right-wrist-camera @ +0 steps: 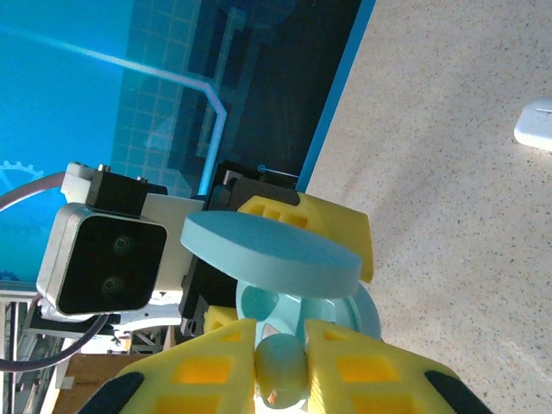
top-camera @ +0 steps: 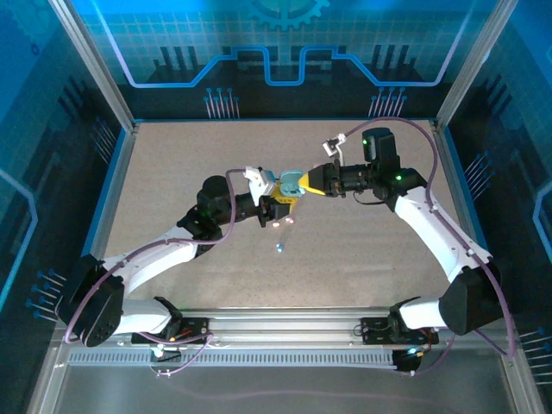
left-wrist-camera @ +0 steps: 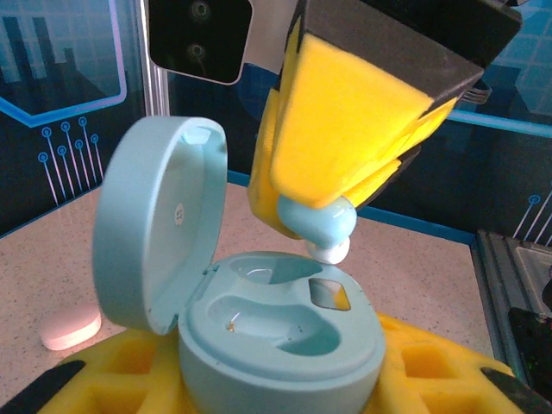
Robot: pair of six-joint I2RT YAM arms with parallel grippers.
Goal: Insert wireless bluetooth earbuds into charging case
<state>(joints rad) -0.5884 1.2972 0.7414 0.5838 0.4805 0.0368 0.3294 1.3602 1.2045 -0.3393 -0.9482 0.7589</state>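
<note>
Pinching earbud (left-wrist-camera: 319,222) | right fingers (left-wrist-camera: 345,112) nearly closed | left fingers (left-wrist-camera: 423,371) gripping open case (left-wrist-camera: 285,345)

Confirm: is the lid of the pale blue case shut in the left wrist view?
No, the lid stands swung up and open, leaving the wells of the case exposed below the earbud.

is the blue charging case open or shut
Open: the charging case has its lid standing raised, with both wells exposed.

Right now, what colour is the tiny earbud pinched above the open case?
The earbud is pale blue with a white tip, best seen from the left wrist.
</note>
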